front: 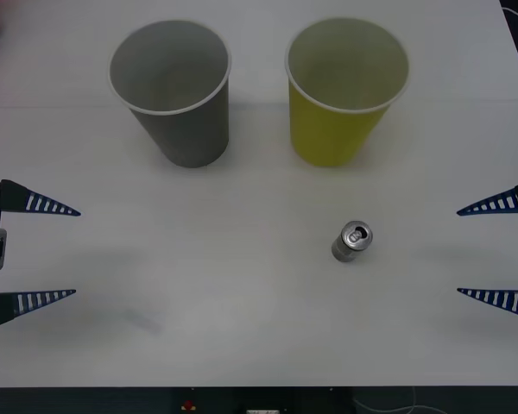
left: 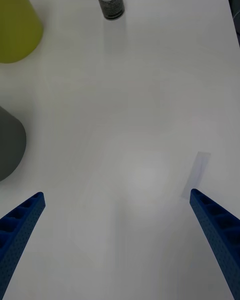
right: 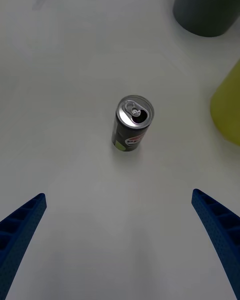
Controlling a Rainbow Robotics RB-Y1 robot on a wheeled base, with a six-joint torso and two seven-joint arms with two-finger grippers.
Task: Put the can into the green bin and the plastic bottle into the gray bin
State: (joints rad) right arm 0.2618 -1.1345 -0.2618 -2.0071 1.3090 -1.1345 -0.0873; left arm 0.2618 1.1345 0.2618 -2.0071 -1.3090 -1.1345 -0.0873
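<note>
Starting step, nothing grasped: can [front: 353, 241] upright on table [front: 242, 345], just before green bin [front: 344, 90], gray bin [front: 174, 90] beside. Right gripper [front: 494, 251] and left gripper [front: 36, 252] wide open at table edges. Bottle unseen, possibly out of frame. Next: right reaches can.

My left gripper [front: 76, 253]: blue ribbed tapered fingers, black base, grey metal bracket. My right gripper [front: 457, 252]: matching blue ribbed fingers.
</note>
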